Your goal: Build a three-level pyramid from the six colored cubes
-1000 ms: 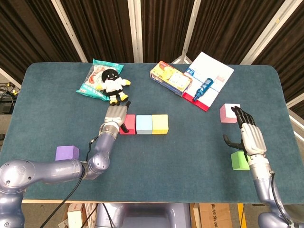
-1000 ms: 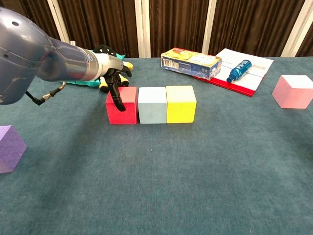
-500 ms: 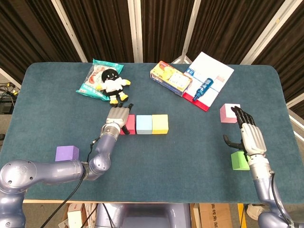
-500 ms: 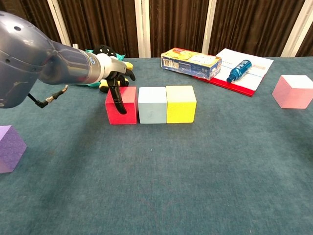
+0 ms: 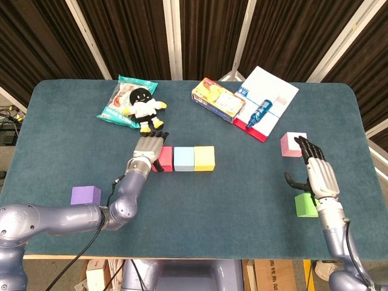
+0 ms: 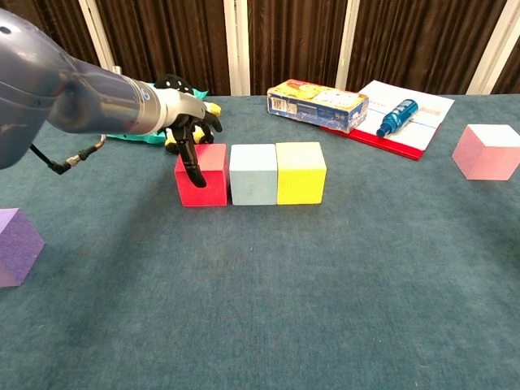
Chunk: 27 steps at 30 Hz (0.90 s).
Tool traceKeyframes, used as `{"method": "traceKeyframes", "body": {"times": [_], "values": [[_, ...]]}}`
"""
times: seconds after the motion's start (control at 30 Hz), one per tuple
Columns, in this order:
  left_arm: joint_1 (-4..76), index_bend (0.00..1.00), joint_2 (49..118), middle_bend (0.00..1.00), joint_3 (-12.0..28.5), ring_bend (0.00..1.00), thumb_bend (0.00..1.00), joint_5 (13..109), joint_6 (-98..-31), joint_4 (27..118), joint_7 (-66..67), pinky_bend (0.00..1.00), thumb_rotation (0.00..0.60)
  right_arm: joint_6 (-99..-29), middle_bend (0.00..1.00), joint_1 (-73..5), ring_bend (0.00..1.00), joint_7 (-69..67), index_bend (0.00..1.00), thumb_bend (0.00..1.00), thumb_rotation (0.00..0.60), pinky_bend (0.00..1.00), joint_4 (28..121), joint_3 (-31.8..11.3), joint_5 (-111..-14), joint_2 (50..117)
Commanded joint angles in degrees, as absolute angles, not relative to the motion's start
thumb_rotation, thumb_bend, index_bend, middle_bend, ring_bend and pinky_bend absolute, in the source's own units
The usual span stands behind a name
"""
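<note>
Three cubes stand in a row touching each other: red (image 5: 165, 159) (image 6: 205, 175), light blue (image 5: 183, 158) (image 6: 253, 174) and yellow (image 5: 204, 158) (image 6: 301, 172). My left hand (image 5: 148, 151) (image 6: 191, 130) hovers at the red cube's left edge, fingers spread and pointing down, one fingertip against the cube's front left face; it holds nothing. A purple cube (image 5: 85, 195) (image 6: 15, 246) sits near the front left. At the right, a pink cube (image 5: 291, 144) (image 6: 487, 152) and a green cube (image 5: 305, 205) lie apart. My right hand (image 5: 316, 173) is between them, fingers extended, empty.
A plush toy on a snack bag (image 5: 134, 103) lies behind the red cube. A yellow box (image 5: 218, 100) (image 6: 317, 101) and a blue bottle (image 5: 259, 113) (image 6: 396, 116) on a white-and-red booklet (image 5: 273, 91) sit at the back right.
My left hand has stayed at the red cube's edge. The cubes and the right hand have not moved.
</note>
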<state>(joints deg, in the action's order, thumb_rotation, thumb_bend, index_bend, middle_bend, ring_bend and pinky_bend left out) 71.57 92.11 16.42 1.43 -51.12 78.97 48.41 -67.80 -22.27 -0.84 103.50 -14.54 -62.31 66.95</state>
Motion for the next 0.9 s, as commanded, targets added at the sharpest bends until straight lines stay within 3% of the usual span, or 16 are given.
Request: {"method": "traceKeyframes", "body": {"times": [0.03,0.5,0.9], "values": [[71.0,0.00,90.0,0.01,16.3,0.00,0.07,2.4,-51.7,81.7,48.0,0.01,0.600,-67.9,0.00,-22.2,0.00,-0.9,0.00,0.38,0.600,0.00,103.5,-14.6,-62.4,66.9],[68.3,0.00,80.6,0.01,12.3,0.00,0.07,4.7,-54.8,91.0,48.4,0.01,0.600,-68.4,0.00,-22.1,0.00,-1.0,0.00,0.38,0.600,0.00,105.0,-14.7,-63.1,66.4],[67.7,0.00,82.1,0.01,10.4,0.00,0.07,7.5,-56.1,86.1,48.0,0.01,0.600,-68.4,0.00,-22.0,0.00,-1.6,0.00,0.38,0.600,0.00,105.6,-14.9,-63.1,66.0]]}}
